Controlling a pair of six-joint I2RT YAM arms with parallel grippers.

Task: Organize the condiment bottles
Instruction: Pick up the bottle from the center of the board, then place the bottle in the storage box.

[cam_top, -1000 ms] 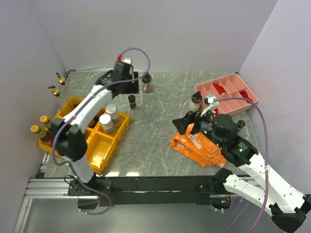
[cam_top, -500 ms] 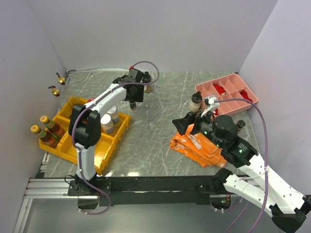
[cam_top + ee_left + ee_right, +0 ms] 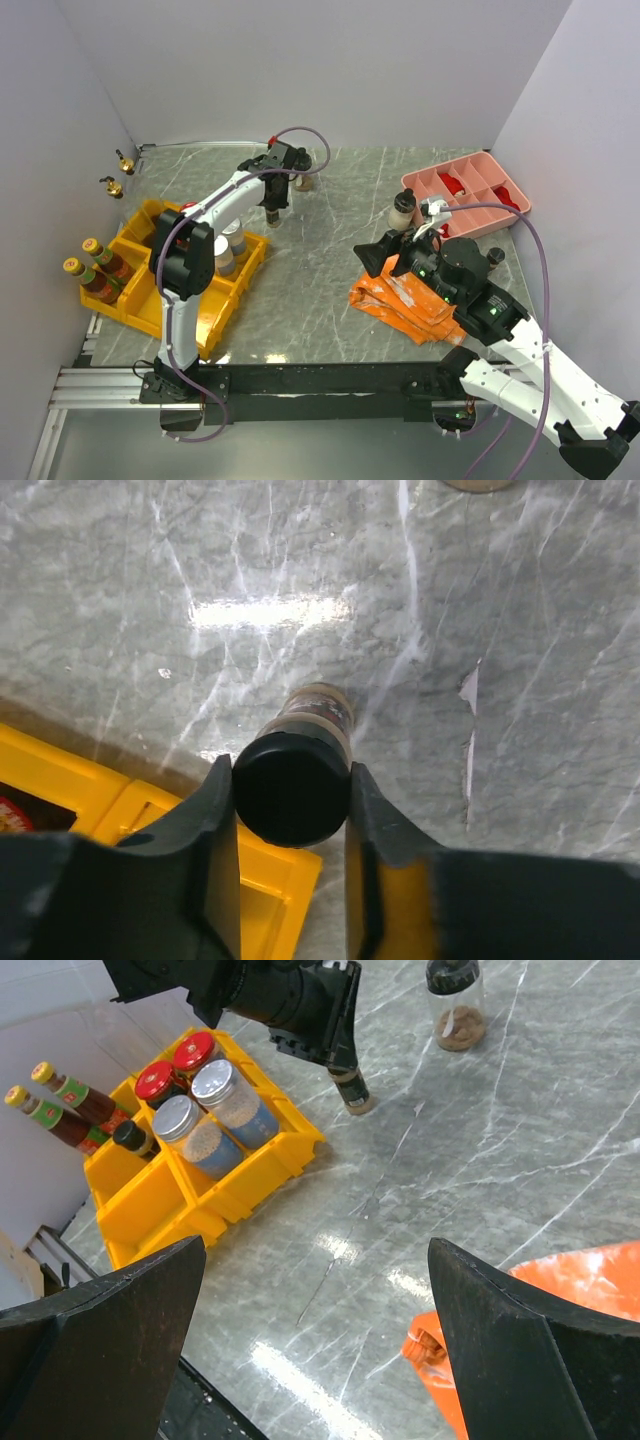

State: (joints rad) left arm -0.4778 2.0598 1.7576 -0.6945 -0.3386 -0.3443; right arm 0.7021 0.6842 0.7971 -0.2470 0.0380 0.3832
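Upright toward the back of the desk (image 3: pixel 330 265), a small black-capped bottle (image 3: pixel 315 715) with brown contents sits just beside the corner of the yellow bin (image 3: pixel 255 1175). The left pincer (image 3: pixel 290 780) grips it from above, its two fingers (image 3: pixel 215 820) pressed against either side of the cap. Whether the base rests on the marble or sits slightly off it is not clear. Farther back, apart from it, stands a black-topped jar (image 3: pixel 455 1005) of tan powder. Inside the bin are two silver-lidded jars (image 3: pixel 222 1085), two red-lidded jars (image 3: pixel 193 1052) and, at the far end, two gold-topped sauce bottles (image 3: pixel 60 1088). The right pincer (image 3: pixel 320 1340) hangs well apart over the desk's right half, fingers spread wide and holding nothing, near an orange cloth (image 3: pixel 580 1280).
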